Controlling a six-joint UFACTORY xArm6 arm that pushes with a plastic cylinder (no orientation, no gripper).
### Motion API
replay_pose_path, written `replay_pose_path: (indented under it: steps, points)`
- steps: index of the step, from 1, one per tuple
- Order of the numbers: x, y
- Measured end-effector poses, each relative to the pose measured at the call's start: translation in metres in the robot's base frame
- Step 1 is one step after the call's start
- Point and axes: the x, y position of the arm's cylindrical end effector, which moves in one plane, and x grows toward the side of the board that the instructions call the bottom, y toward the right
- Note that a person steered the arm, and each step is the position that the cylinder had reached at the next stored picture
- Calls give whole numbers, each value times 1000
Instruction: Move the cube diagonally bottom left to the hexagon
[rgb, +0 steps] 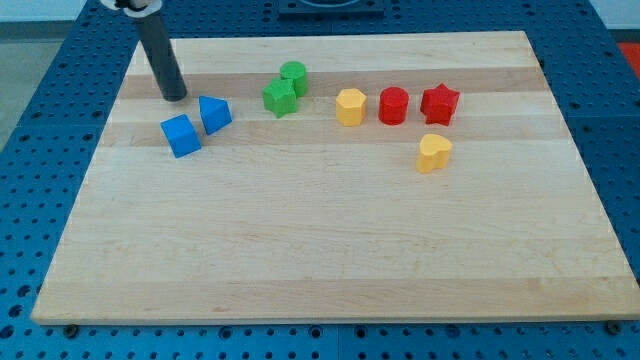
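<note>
Tip (175, 97) planted at upper left of frame on wooden board (320, 250), just above blue cube (180, 135), well left of yellow hexagon (350, 106).

I see the blue cube (180, 135) sitting flat on the board toward the view's upper left, one corner turned toward the view's bottom (it's a bit skewed), well apart from the yellow hexagon (350, 106), which rests upright further to the view's right.
</note>
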Motion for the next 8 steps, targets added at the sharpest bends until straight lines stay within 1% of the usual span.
replay_pose_path:
  steps: [1, 3, 5, 6, 7, 8]
  points:
    - [31, 0]
    - [51, 7]
    - [80, 76]
    - [87, 88]
    - [81, 84]
    - [72, 63]
